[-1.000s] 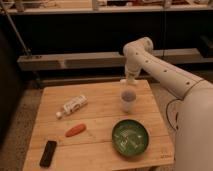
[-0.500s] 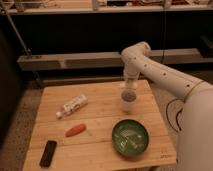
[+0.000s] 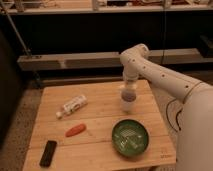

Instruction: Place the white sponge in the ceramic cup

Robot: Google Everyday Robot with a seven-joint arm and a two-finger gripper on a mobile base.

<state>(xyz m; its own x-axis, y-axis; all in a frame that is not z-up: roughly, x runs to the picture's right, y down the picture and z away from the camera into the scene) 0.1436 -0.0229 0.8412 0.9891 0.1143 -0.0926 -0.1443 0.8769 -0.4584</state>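
The pincer (image 3: 129, 93) hangs over the ceramic cup (image 3: 128, 106) at the bench's (image 3: 100, 125) right side; its grip cannot be told. A green bowl (image 3: 130, 137) sits by the near edge.

ceramic cup (image 3: 128, 106): sm white, upright, right-centre of wood tbl (image 3: 100, 127) | claw (image 3: 129, 96): directly over cup mouth

No text was legible, even on the bottle (image 3: 72, 105) by the bench's (image 3: 100, 125) left edge; the gripper (image 3: 126, 83) hung above the ceramic cup (image 3: 128, 106).
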